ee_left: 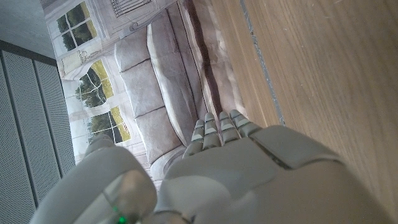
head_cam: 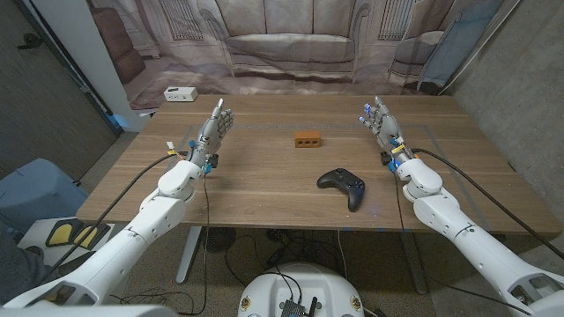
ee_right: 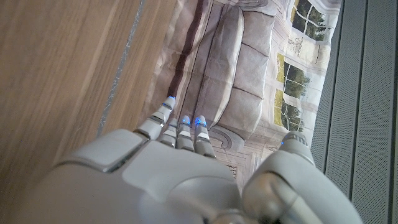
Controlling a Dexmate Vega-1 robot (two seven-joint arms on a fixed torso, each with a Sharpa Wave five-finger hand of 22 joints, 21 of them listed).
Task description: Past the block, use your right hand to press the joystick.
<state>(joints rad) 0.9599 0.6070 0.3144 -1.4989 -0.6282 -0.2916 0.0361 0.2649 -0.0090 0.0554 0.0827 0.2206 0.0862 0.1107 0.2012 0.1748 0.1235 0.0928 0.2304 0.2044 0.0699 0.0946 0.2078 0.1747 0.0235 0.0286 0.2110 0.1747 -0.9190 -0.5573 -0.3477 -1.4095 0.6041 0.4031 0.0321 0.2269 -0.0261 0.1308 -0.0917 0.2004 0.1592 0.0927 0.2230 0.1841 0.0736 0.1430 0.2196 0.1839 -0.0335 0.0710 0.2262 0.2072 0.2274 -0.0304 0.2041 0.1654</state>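
A black game controller [head_cam: 343, 185] with its joysticks lies on the wooden table [head_cam: 264, 189], near the front edge and right of centre. A small orange-brown block [head_cam: 307, 139] sits farther back, near the middle. My right hand [head_cam: 379, 122] is raised at the right side, behind and to the right of the controller, fingers stretched out and holding nothing. My left hand [head_cam: 211, 130] stands likewise at the left, fingers extended and empty. The palm of the left hand [ee_left: 249, 180] and the palm of the right hand [ee_right: 155, 186] show in their wrist views, fingers straight.
A white power strip [head_cam: 180, 93] lies at the table's back left corner. A backdrop printed with a sofa [head_cam: 291, 44] hangs behind the table. Cables run along both arms. A blue chair [head_cam: 35, 189] stands off the table's left side.
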